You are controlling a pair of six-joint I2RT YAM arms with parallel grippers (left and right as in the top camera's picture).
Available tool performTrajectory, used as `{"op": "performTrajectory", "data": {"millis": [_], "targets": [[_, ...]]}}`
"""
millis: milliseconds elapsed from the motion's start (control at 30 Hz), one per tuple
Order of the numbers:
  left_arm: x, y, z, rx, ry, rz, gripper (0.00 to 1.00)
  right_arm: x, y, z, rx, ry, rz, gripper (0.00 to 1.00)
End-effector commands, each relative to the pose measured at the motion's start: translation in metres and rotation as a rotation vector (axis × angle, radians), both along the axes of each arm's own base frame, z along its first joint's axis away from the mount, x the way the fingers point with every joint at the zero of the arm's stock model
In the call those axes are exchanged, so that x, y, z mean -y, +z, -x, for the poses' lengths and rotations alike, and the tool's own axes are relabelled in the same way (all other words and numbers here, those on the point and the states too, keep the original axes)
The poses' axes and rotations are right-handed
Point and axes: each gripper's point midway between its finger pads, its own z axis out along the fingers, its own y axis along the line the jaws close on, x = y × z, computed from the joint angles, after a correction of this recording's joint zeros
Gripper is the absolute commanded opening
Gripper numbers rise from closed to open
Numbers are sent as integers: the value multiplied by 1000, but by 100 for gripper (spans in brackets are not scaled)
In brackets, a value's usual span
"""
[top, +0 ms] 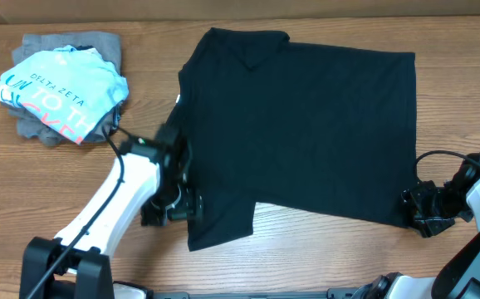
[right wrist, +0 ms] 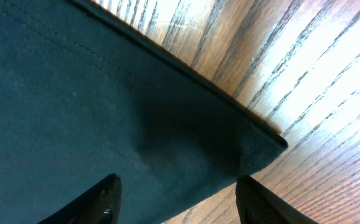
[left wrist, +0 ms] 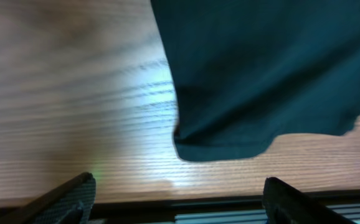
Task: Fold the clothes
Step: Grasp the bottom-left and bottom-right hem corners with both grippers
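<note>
The clothes, a black T-shirt [top: 306, 133], lie spread flat across the middle of the wooden table, with the collar toward the left. My left gripper [top: 178, 208] hovers at the shirt's near left corner. In the left wrist view it [left wrist: 180, 205] stands open over bare wood, and the shirt's rounded corner [left wrist: 223, 149] lies just ahead of the fingertips. My right gripper [top: 418, 212] is at the near right hem corner. In the right wrist view it [right wrist: 177, 202] is open, its fingers straddling the hem edge [right wrist: 255, 143] with fabric flat beneath them.
A light blue "DELTA ZETA" shirt [top: 61, 91] is piled on a grey garment [top: 41, 129] at the back left. The table's front edge [left wrist: 230, 200] runs close behind the left gripper. Bare wood lies left of and in front of the black shirt.
</note>
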Motion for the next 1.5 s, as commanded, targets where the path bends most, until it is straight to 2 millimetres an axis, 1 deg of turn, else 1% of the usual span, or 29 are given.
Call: {"op": "performTrajectory", "data": {"millis": [0, 100, 200, 267, 300, 333, 467, 533, 600, 633, 733, 833, 933, 1000, 1033, 1067, 1133, 1267, 1300, 1367, 1467], "targets": [[11, -17, 26, -91, 103, 49, 87, 0, 2, -3, 19, -1, 2, 62], [8, -30, 39, -126, 179, 19, 87, 0, 2, -3, 19, -1, 2, 62], [6, -43, 44, -130, 235, 5, 87, 0, 2, -3, 19, -1, 2, 62], [7, -51, 43, -110, 260, 8, 80, 0, 2, -3, 19, -1, 3, 62], [7, -55, 42, -100, 270, 11, 75, 0, 2, -3, 19, -1, 2, 62], [7, -59, 40, -88, 284, 13, 65, 0, 2, -3, 19, -1, 2, 62], [8, -64, 37, -67, 305, 18, 42, 0, 2, -3, 18, -1, 2, 62], [8, -64, 37, -67, 305, 18, 33, 0, 2, -3, 19, -1, 3, 62], [8, -64, 37, -69, 303, 18, 9, 0, 2, -3, 18, -1, 2, 62], [9, -64, 38, -73, 300, 22, 4, 0, 2, -3, 18, -1, 2, 62], [15, -59, 39, -85, 271, 69, 4, -1, 2, -2, 16, 0, 1, 62], [15, -50, 34, -102, 291, 90, 4, -4, 2, 3, -3, 1, -13, 62], [10, -38, 23, -92, 290, 105, 4, -8, -3, 8, -16, 2, -22, 62], [8, -27, 13, -74, 280, 118, 4, -7, -8, 5, 4, 2, -10, 62], [7, -22, 7, -63, 272, 125, 4, -7, -9, 3, 19, 2, -9, 60], [6, -18, 3, -53, 265, 129, 4, -7, -11, 0, 33, 1, -11, 55], [3, -8, -6, -32, 256, 128, 4, -7, -11, -5, 60, 2, -16, 38], [-6, 7, -19, 6, 238, 78, 4, -4, -9, -9, 77, 11, -3, 17], [-8, 11, -21, 10, 235, 64, 4, -3, -6, -11, 83, 22, -1, 9], [-11, 16, -22, 11, 232, 46, 4, -2, 2, -14, 85, 22, -8, 4], [-12, 20, -22, 10, 227, 35, 4, 0, 16, -17, 81, 22, -10, 4]]}}
